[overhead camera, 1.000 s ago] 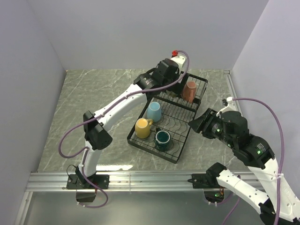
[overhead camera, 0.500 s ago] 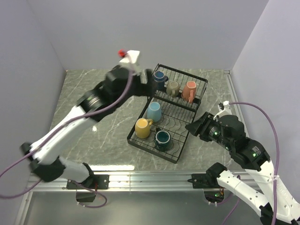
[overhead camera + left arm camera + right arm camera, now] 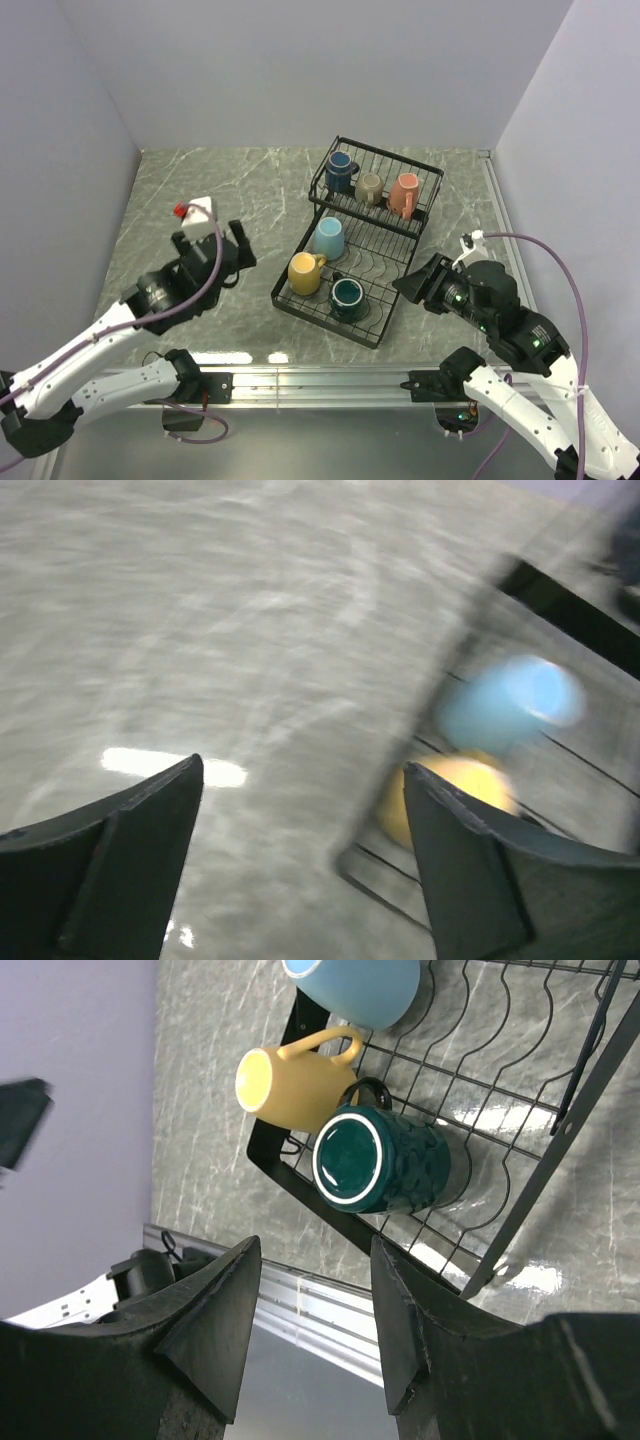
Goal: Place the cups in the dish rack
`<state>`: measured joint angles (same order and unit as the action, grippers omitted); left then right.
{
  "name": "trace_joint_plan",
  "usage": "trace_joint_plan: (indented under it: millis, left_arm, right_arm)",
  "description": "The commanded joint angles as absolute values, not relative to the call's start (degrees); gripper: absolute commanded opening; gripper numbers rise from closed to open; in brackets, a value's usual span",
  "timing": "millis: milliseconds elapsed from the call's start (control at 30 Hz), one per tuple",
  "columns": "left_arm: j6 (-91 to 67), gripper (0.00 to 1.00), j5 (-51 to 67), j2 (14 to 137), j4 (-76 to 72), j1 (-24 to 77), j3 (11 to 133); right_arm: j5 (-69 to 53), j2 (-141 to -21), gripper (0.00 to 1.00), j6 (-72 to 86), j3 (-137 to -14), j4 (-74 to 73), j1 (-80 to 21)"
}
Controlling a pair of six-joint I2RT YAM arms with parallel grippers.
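Note:
The black wire dish rack [image 3: 296, 302] stands right of the middle. Its raised basket holds the navy cup [image 3: 338, 170], the beige cup [image 3: 369, 186] and the salmon cup [image 3: 404, 193]. On its flat tray are the light blue cup [image 3: 327, 237], the yellow cup [image 3: 303, 273] and the teal cup [image 3: 347, 297]. My left gripper [image 3: 243, 255] hangs open and empty, left of the rack. Its blurred wrist view shows the left gripper [image 3: 302, 767] over bare table, the yellow cup [image 3: 455, 785] beside it. My right gripper [image 3: 410, 280] is open and empty at the rack's right edge. The right gripper [image 3: 314, 1250] hovers near the teal cup [image 3: 380, 1160].
The marble table [image 3: 200, 200] is enclosed by pale walls on three sides. A metal rail [image 3: 320, 380] runs along the near edge with both arm bases. The right wrist view shows the rack's rim [image 3: 300, 1185], the yellow cup [image 3: 290, 1085] and the light blue cup [image 3: 355, 985].
My left arm has swung back from the raised basket to the near left of the rack, uncovering the navy and beige cups. My right arm has drifted slightly toward the near edge.

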<state>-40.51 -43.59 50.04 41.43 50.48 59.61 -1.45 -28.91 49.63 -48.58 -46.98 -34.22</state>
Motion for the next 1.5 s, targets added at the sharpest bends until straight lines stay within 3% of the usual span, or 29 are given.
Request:
trace_joint_plan:
  millis: [0, 67, 200, 400, 900, 1100, 1233, 1333, 1467]
  left_arm:
    - [-47.60, 0.87, -62.46, 45.80, 40.34, 50.36, 49.61]
    - [-45.99, 0.92, -66.43, 43.86, 35.99, 48.88, 46.95]
    - [-25.18, 0.98, -56.64, 41.05, 17.99, 42.38, 37.82]
    - [-22.59, 0.99, -44.32, 41.39, -1.53, 25.50, 26.74]
    - [-12.84, 0.99, -24.63, 71.52, -52.44, 7.13, 14.95]
    - [-12.74, 0.99, -20.22, 78.21, -56.32, 1.94, 19.51]
    - [-11.08, 0.99, -10.67, 81.65, -61.69, 0.26, 18.02]
    - [-10.63, 0.99, -10.10, 83.49, -70.53, 0.26, 13.72]
    - [-10.63, 0.96, -10.46, 83.24, -69.61, 0.26, 13.80]
  right_arm:
    - [-1.58, -27.16, 0.55, 49.48, -47.55, -44.03, -34.01]
    - [-1.32, -27.07, 0.55, 49.22, -47.55, -44.29, -33.93]
    - [-0.27, -26.19, 0.55, 49.31, -48.43, -45.96, -34.01]
    - [-0.18, -22.24, 0.55, 50.27, -47.81, -48.95, -34.01]
    - [-0.18, -24.78, 0.55, 48.08, -54.31, -55.81, -33.92]
    - [-0.09, -25.49, 0.55, 49.48, -55.28, -57.04, -34.01]
    - [0.96, -26.10, 0.56, 49.57, -55.63, -55.99, -33.93]
    - [1.06, -26.80, 0.56, 48.52, -55.72, -54.85, -33.93]
    - [0.18, -27.33, 0.59, 46.94, -56.25, -51.25, -33.93]
